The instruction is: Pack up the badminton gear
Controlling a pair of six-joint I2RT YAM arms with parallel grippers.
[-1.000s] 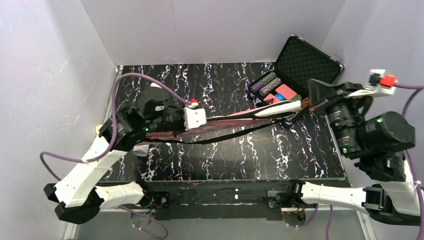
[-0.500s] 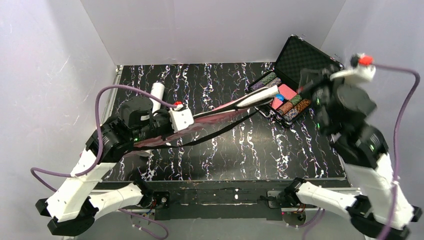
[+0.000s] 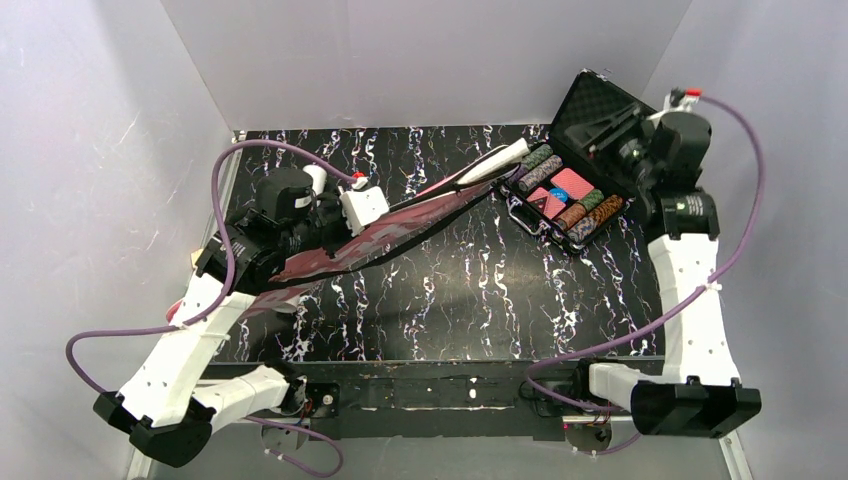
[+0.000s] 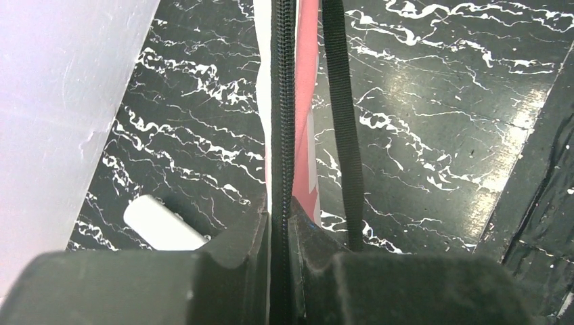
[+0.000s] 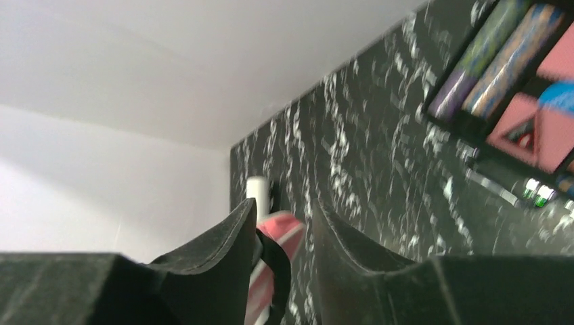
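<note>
Pink fabric of the long bag (image 3: 390, 225) slopes from near left to far right above the marbled table (image 3: 480, 300). At its near end the left gripper (image 4: 279, 210) is pressed together on the bag's edge along the black zipper (image 4: 282, 101), and the black strap (image 4: 342, 135) hangs just beside it. At the far end the bag narrows to a white tip. I cannot tell if 1 or 2 rackets are inside. The white tube (image 3: 315, 178) lies on the table at far left, outside the bag. No shuttlecock shows in any view. At far right the right gripper (image 5: 284, 206) hovers by the open chip case (image 3: 585, 100), its fingers apart and pinching nothing. I judge the task about half done: the tube and the closing of the mouth are left.
</note>
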